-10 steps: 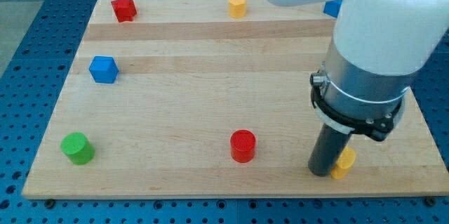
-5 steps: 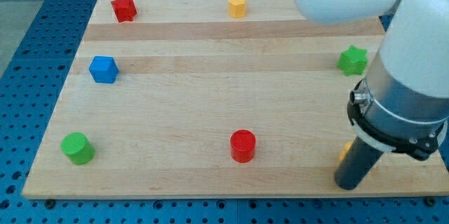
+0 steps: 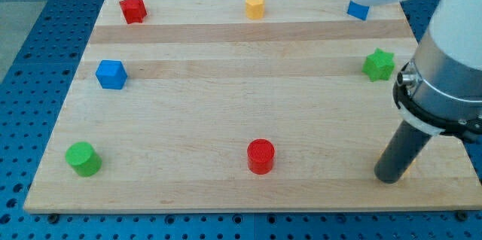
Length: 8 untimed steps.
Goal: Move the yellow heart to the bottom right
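Tip (image 3: 389, 180) hides yellow heart (image 3: 409, 167) near board edge (image 3: 248, 209).

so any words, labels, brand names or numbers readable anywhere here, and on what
None: no text, label, brand or number can be read in the camera view.
The light wooden board, the blue perforated table under it and the white robot arm show no markings.
The coloured blocks, such as the red cylinder and blue cube, are plain.
My tip rests by the yellow heart, mostly hidden behind the rod.
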Motion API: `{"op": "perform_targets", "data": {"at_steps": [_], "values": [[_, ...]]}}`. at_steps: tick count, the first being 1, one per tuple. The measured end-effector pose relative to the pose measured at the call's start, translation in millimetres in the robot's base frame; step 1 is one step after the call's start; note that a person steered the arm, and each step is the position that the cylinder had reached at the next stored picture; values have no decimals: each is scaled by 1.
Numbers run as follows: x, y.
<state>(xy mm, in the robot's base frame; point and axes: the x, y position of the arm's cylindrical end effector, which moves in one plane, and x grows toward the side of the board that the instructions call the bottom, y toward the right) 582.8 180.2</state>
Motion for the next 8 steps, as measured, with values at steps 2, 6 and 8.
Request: {"op": "perform_targets", "data": {"at_steps": [2, 6, 8], "values": [[-1, 4], [-9, -19], [-19, -19]]}}
